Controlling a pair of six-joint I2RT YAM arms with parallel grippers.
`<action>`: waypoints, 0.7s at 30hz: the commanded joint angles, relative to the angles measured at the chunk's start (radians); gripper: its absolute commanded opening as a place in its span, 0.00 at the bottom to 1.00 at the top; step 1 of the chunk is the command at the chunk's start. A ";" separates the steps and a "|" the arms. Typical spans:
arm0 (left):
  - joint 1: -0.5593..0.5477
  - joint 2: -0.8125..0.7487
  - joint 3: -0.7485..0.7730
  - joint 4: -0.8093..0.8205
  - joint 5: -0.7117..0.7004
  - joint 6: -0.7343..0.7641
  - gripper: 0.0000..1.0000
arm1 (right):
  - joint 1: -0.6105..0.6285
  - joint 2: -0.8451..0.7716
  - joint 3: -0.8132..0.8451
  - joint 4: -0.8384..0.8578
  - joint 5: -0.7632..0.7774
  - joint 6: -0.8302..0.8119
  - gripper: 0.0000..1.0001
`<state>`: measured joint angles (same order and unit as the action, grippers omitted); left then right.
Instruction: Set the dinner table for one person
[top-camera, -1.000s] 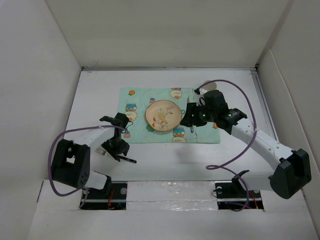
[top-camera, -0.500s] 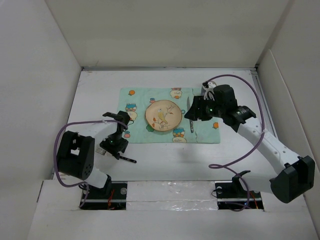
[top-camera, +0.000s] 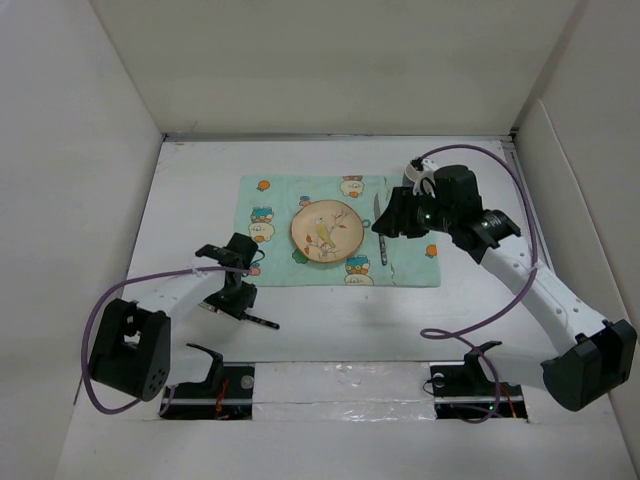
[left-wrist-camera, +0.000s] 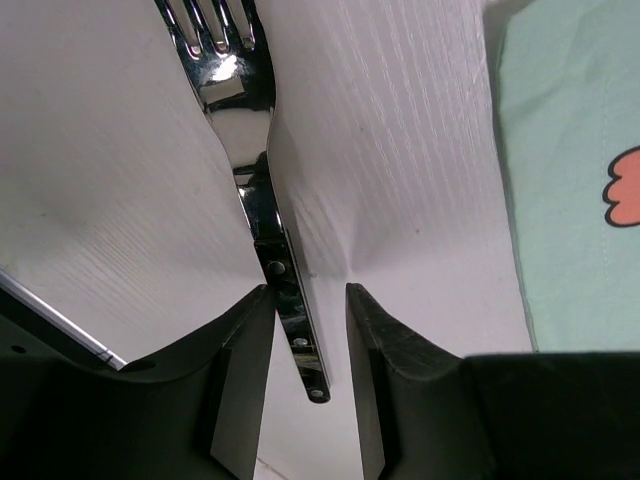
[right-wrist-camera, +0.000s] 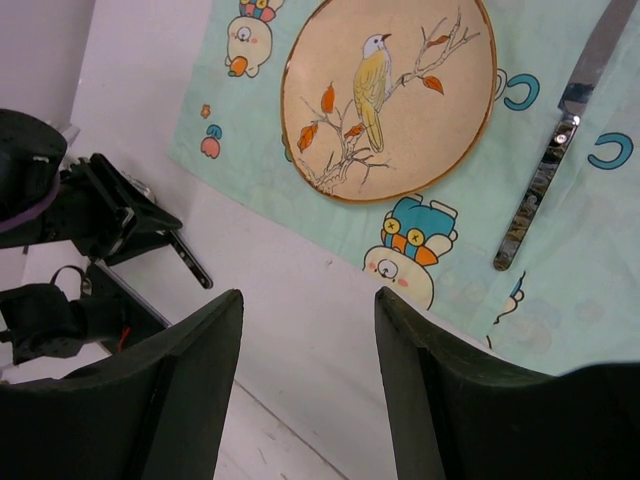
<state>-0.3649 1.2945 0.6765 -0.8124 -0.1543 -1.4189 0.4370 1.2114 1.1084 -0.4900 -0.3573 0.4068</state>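
Note:
A steel fork with a black handle lies on the white dinner table, in front of the mint-green placemat's left end. My left gripper is open, one finger on each side of the fork's handle, low over the table; in the top view it covers the fork's middle and only the handle end and the tips of the tines show. A bird-painted plate sits mid-placemat. A knife lies on the placemat right of the plate. My right gripper is open and empty, raised above the knife and plate.
White panels wall the table on the left, back and right. A purple cable loops from the right arm over the table's right half. The left arm shows in the right wrist view.
My right gripper has risen a little higher; the knife is still on the placemat. My left arm has swung its elbow outward while its gripper stays over the fork.

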 joint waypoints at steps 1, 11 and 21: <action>-0.022 0.005 -0.069 0.071 0.045 -0.081 0.31 | -0.009 -0.030 0.074 -0.012 0.001 -0.017 0.60; -0.106 0.080 -0.069 0.096 0.057 -0.061 0.30 | -0.009 -0.024 0.065 -0.012 -0.019 -0.014 0.60; -0.160 -0.041 -0.186 0.179 0.079 -0.224 0.35 | -0.009 -0.035 0.074 -0.016 -0.009 -0.016 0.60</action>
<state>-0.5030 1.2297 0.5720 -0.6716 -0.0154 -1.5463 0.4328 1.2098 1.1484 -0.5152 -0.3599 0.4034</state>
